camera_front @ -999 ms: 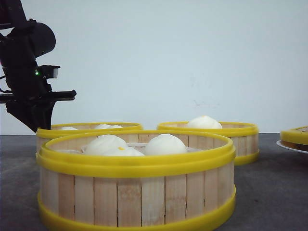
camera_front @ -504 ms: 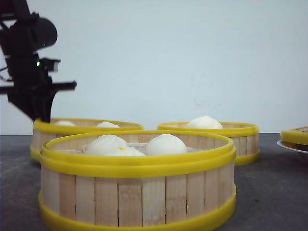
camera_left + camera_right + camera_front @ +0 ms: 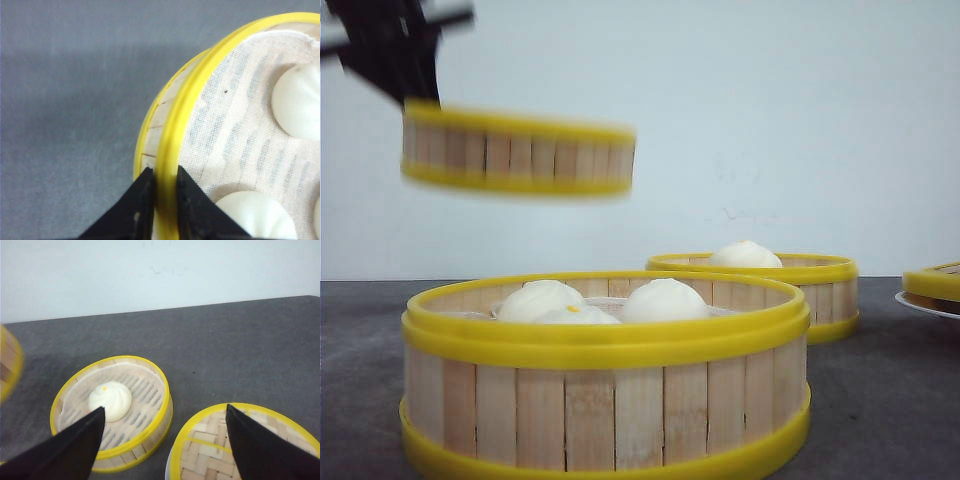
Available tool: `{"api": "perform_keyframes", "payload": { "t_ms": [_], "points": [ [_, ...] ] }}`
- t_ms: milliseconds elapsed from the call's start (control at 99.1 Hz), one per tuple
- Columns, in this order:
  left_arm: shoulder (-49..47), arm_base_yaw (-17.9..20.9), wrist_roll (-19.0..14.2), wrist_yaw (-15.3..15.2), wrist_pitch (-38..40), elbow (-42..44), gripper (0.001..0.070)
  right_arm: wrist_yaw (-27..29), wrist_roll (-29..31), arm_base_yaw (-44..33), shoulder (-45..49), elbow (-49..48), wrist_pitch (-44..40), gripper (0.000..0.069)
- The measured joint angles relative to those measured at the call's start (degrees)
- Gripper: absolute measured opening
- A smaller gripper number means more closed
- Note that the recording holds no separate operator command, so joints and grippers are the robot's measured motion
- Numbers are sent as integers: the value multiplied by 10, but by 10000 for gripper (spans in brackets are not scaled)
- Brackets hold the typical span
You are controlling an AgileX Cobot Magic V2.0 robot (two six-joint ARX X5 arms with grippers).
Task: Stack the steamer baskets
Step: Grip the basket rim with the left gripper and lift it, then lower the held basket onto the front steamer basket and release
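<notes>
- Left tool (image 3: 160, 200) pinches the rim of a steamer basket (image 3: 517, 152), hanging clear above the surface (image 3: 880, 400).
- Right tool (image 3: 162, 440) gapes wide over two resting baskets (image 3: 112, 405), touching neither.

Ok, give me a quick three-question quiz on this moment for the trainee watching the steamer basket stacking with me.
1. True or false: the left tool grips the lifted basket by its rim, one finger inside the wall and one outside.
2. How many buns show in the far basket below the right tool? A) none B) one C) three
3. Fill in: in the front view, the lifted basket hangs in the air above and to the ___ of the near basket.

Key: 1 true. 2 B, a single bun with an orange dot. 3 left.
</notes>
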Motion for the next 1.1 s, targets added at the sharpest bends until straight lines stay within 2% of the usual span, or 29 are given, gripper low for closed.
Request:
{"api": "perform_keyframes", "payload": {
  "t_ms": [282,484,696,928,1099],
  "points": [
    [-114,-28,1,31,-80,2,31,-3,0,0,0,0,8,477],
    [-168,-61,1,39,-111,1,31,-11,0,0,0,0,8,477],
    [-185,-99,-1,46,-100,-69,31,-18,0,3,0,0,8,477],
    [-192,-151,-12,44,-17,-191,31,-20,0,14,0,0,8,477],
    [-197,-176,-20,44,33,-265,31,-20,0,14,0,0,8,477]
  ]
}}
